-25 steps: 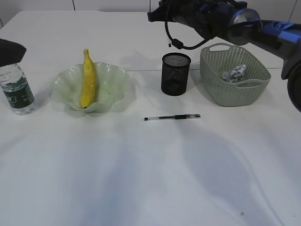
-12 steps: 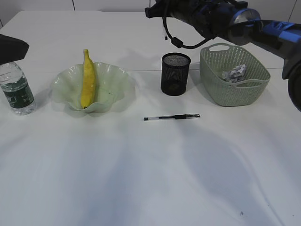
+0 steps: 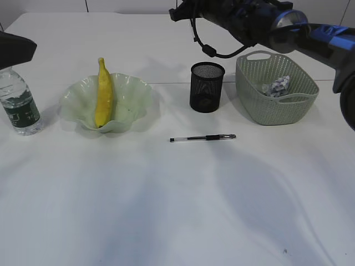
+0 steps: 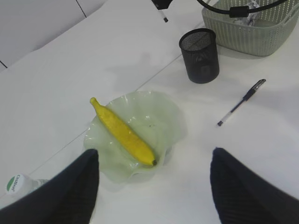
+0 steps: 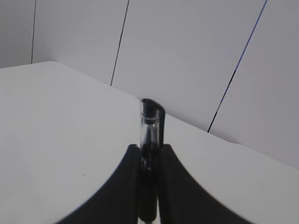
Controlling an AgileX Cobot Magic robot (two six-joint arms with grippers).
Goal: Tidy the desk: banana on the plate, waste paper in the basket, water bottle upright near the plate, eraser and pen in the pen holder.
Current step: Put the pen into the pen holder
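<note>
- The right hand (image 5: 150,161), clamped on a pen (image 5: 150,140), has risen and drifted left above the pen holder (image 3: 207,87).
- The left hand (image 4: 152,186) has edged slightly right over the water bottle (image 3: 18,105).

Illegible print on bottle cap (image 4: 17,182).

Upper right of your exterior view: the black, bulky right arm (image 3: 260,19) with glossy blue link sections, a silver round joint cap (image 3: 285,19), and a thin black cable looping beneath. Lower corners of your left wrist view: two matte black, finely textured, rounded fingers (image 4: 74,191).
</note>
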